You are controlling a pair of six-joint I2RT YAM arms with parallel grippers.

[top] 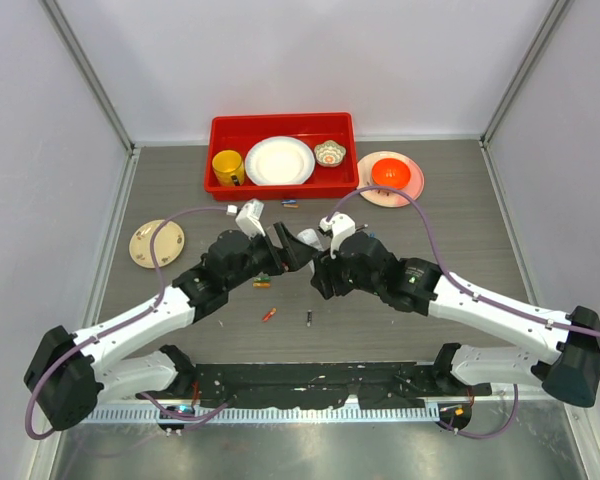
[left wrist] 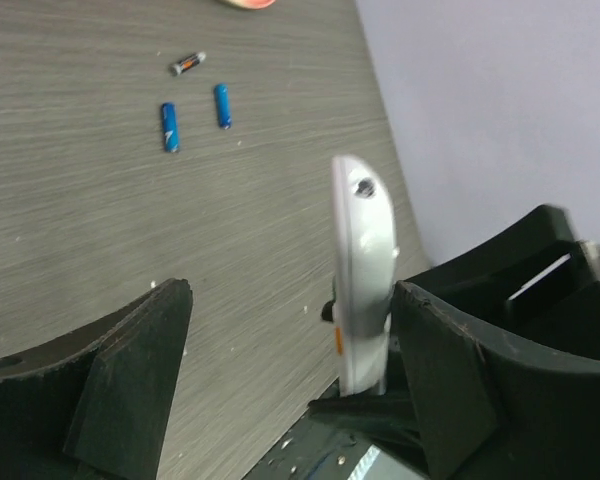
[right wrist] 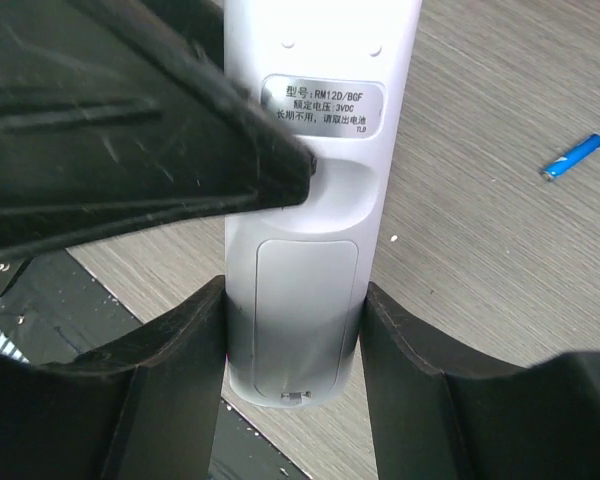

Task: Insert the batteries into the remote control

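Note:
My right gripper (right wrist: 292, 290) is shut on the lower end of the white remote control (right wrist: 310, 190) and holds it above the table, back face toward the camera with the cover in place. My left gripper (left wrist: 292, 300) is open; the remote control (left wrist: 364, 270) stands edge-on close to its right finger (left wrist: 450, 370), and the other finger is well apart. In the top view both grippers meet mid-table around the remote control (top: 307, 239). Two blue batteries (left wrist: 169, 127) and a black one (left wrist: 188, 63) lie on the table. A red battery (top: 269, 315) and a dark one (top: 309, 318) lie nearer the bases.
A red tray (top: 220, 128) at the back holds a yellow mug (top: 227, 167), a white plate and a small bowl. To its right a pink plate carries an orange bowl (top: 391, 175). A patterned plate (top: 157, 243) lies at the left. A black mat (top: 310, 380) runs along the near edge.

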